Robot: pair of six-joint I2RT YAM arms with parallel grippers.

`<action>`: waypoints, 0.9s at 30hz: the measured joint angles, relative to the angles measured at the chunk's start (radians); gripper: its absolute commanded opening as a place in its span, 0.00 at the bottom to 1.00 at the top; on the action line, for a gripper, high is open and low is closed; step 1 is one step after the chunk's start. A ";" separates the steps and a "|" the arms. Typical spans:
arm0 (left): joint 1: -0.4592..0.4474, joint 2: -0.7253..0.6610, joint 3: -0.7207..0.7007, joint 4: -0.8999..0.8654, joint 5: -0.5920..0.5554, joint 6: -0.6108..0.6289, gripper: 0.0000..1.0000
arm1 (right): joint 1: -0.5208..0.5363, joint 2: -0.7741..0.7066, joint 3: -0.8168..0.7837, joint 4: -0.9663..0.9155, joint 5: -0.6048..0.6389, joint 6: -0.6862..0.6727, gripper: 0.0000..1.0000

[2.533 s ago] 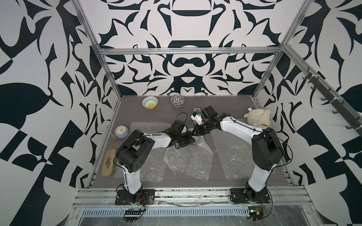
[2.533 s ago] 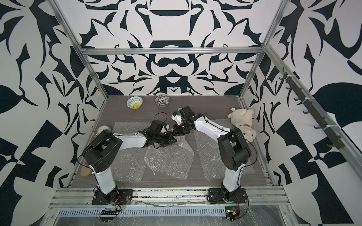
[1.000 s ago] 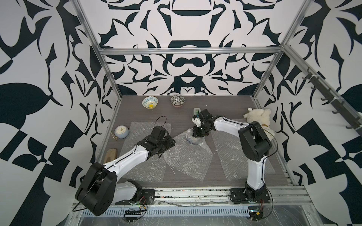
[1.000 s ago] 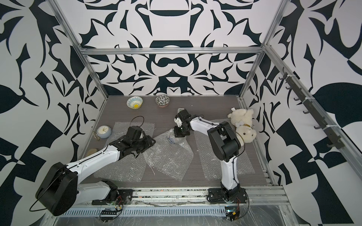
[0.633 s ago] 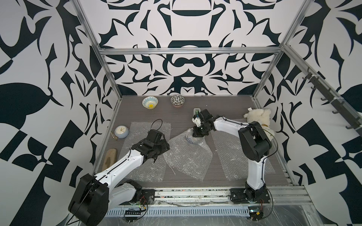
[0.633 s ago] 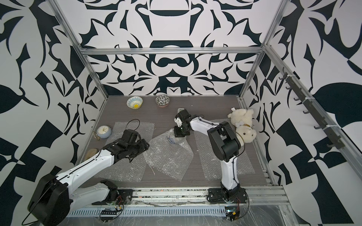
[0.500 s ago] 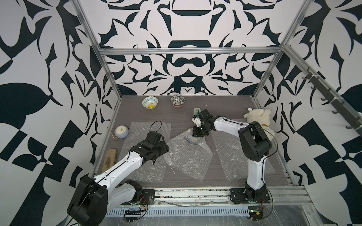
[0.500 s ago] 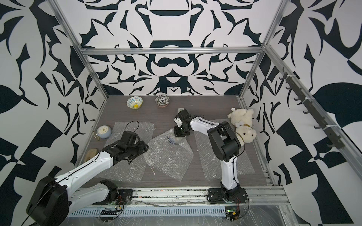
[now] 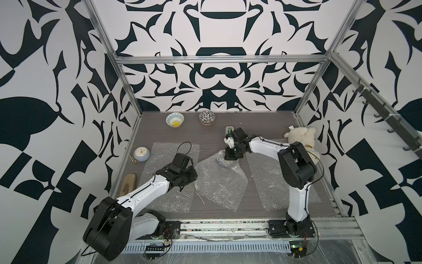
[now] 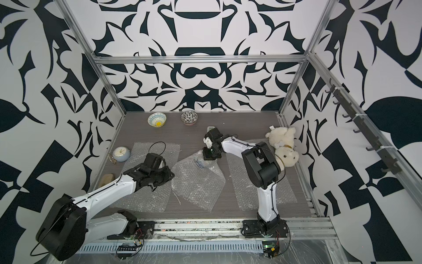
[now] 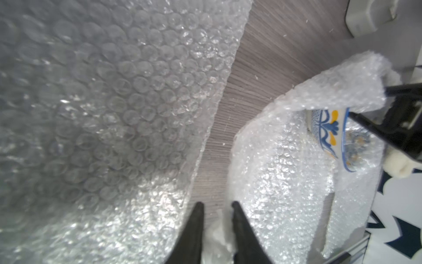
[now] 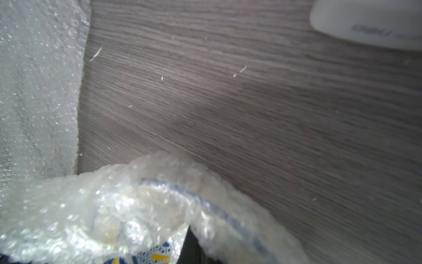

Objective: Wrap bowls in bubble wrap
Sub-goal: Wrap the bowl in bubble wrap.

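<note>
Tabletop (image 11: 262, 57); bowl (image 11: 328, 132) motifs legible wrist-side only

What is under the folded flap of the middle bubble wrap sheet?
A blue-patterned bowl is there, on the middle bubble wrap sheet; part of its rim and painted side show. The flap, pinched by the right gripper, covers the rest of the rim, and the underside is hidden.

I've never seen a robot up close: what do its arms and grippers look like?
Both the left arm and right arm have smooth white shell links joined by chunky black cylindrical joints. Thin black cables run loose along them. The left gripper and right gripper are black, with slim fingers tapering to points.
</note>
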 measured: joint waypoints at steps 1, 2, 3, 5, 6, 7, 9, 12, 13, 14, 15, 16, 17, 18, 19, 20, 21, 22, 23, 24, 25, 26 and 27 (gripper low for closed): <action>0.000 0.000 0.017 -0.004 0.006 0.004 0.18 | 0.000 0.000 -0.001 0.002 0.000 0.000 0.05; 0.000 0.000 0.037 -0.004 0.015 0.007 0.18 | 0.000 0.000 -0.002 0.003 0.000 0.000 0.05; -0.002 0.000 0.054 -0.005 0.020 0.009 0.17 | 0.000 0.000 -0.002 0.003 0.000 0.000 0.05; -0.010 0.000 0.101 -0.003 0.033 0.012 0.17 | 0.000 0.000 -0.003 0.004 0.000 0.000 0.05; -0.015 0.000 0.119 0.000 0.037 0.014 0.17 | 0.000 0.000 -0.003 0.005 0.000 0.000 0.05; -0.024 0.000 0.142 0.004 0.042 0.015 0.17 | 0.000 0.000 -0.003 0.005 0.000 0.000 0.05; -0.042 0.002 0.183 0.015 0.049 0.016 0.17 | 0.000 0.000 -0.003 0.006 0.000 0.000 0.05; -0.070 0.032 0.246 0.040 0.060 0.019 0.17 | 0.000 0.000 -0.006 0.010 -0.001 0.001 0.05; -0.077 0.051 0.266 0.057 0.064 0.019 0.17 | 0.000 0.000 -0.008 0.014 -0.003 0.003 0.05; -0.083 0.076 0.286 0.075 0.069 0.019 0.17 | 0.000 0.000 -0.010 0.017 -0.005 0.004 0.05; -0.088 0.103 0.306 0.093 0.074 0.019 0.17 | -0.001 0.000 -0.011 0.019 -0.006 0.006 0.05; -0.091 0.137 0.328 0.115 0.082 0.019 0.17 | -0.002 0.000 -0.013 0.023 -0.009 0.007 0.05; -0.093 0.174 0.352 0.133 0.090 0.020 0.17 | -0.002 0.000 -0.015 0.026 -0.011 0.008 0.05; -0.094 0.209 0.377 0.147 0.098 0.022 0.17 | -0.002 0.000 -0.018 0.029 -0.014 0.008 0.05; -0.095 0.249 0.407 0.163 0.109 0.024 0.17 | -0.003 -0.002 -0.023 0.035 -0.016 0.008 0.05; -0.095 0.290 0.441 0.176 0.121 0.027 0.17 | -0.004 -0.005 -0.028 0.041 -0.018 0.008 0.05; -0.095 0.327 0.475 0.185 0.133 0.029 0.17 | -0.004 -0.008 -0.034 0.048 -0.018 0.009 0.05; -0.095 0.366 0.510 0.199 0.146 0.032 0.17 | -0.005 -0.012 -0.040 0.056 -0.019 0.010 0.05; -0.095 0.399 0.541 0.211 0.159 0.035 0.17 | -0.005 -0.016 -0.047 0.064 -0.020 0.011 0.05; -0.096 0.428 0.564 0.224 0.170 0.037 0.17 | -0.005 -0.019 -0.053 0.071 -0.020 0.011 0.05; -0.096 0.455 0.584 0.238 0.182 0.039 0.17 | -0.005 -0.023 -0.061 0.080 -0.021 0.011 0.05; -0.096 0.479 0.597 0.251 0.193 0.039 0.17 | -0.005 -0.025 -0.066 0.087 -0.023 0.011 0.05; -0.096 0.495 0.602 0.262 0.202 0.039 0.17 | -0.006 -0.026 -0.070 0.093 -0.027 0.011 0.06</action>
